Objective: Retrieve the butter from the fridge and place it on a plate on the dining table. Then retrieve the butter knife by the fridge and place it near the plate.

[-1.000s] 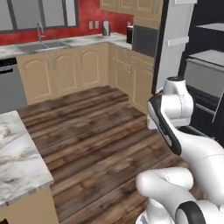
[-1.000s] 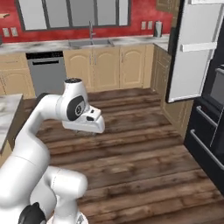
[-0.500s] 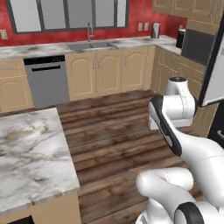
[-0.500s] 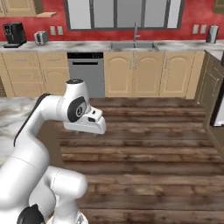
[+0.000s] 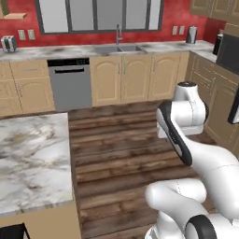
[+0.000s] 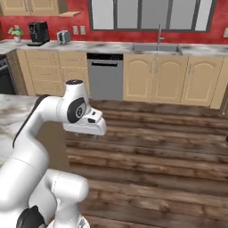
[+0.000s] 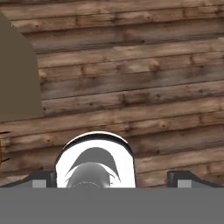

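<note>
The end effector (image 7: 111, 178) hangs folded close to the white robot arm (image 6: 49, 120), pointing down at the brown plank floor (image 7: 131, 87). Its two dark finger tips (image 7: 181, 178) stand wide apart with only floorboards between them, so it is released and carries nothing.

In the left base view, the nearest task thing is the white-grey veined marble dining table (image 5: 32, 163) at about 9 o'clock of the arm, with its plain tan base below. The part of its top in view is bare marble, with no plate or butter on it, and the knife cannot be made out either, while a thin edge of the fridge door shows at the right rim.

Beyond the floor, at 12 o'clock, run tan panelled cabinets (image 5: 135, 77) under a marble counter, with a grey dishwasher (image 5: 70, 84) at 11 o'clock and a steel sink with tap (image 5: 119, 44) against the red wall.

The step in hand seems to be driving and turning the base to the left, away from the fridge. To do it well, the robot would likely keep the arm tucked and the fingers spread, swing clear of the table's corner, and keep clear of the open fridge door.
</note>
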Robot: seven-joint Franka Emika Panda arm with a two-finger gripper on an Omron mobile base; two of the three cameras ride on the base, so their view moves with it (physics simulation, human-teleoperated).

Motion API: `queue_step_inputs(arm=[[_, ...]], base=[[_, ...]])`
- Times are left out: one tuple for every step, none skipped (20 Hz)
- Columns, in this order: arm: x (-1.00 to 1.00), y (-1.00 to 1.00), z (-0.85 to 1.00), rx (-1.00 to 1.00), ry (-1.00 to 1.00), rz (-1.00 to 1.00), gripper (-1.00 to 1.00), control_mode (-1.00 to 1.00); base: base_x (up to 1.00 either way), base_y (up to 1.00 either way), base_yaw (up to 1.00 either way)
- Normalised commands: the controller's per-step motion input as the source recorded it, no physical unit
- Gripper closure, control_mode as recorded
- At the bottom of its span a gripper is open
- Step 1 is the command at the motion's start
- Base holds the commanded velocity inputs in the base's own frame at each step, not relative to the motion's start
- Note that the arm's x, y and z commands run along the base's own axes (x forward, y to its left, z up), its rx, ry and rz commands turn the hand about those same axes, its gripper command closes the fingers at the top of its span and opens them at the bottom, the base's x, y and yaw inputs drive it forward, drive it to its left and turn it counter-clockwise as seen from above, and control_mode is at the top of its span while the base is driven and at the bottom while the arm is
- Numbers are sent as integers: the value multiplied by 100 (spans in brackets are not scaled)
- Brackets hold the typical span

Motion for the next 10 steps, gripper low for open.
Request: queue_step_inputs(arm=[[0,0,0,0,0,0,-100,100],[0,0,0,0,0,0,-100,100],[0,0,0,0,0,0,-100,100],[0,0,0,0,0,0,-100,100],[0,0,0,0,0,0,-100,100],[0,0,0,0,0,0,-100,100],[0,0,0,0,0,0,-100,100],[0,0,0,0,0,0,-100,100],[0,0,0,0,0,0,-100,100],[0,0,0,0,0,0,-100,100]], base=[[51,-49,2],[62,-45,0],[68,-54,0],[69,-43,-4],[76,-31,-9],[85,-8,-10],[100,0,-9],[100,0,-7],[100,1,-3],[100,0,0]])
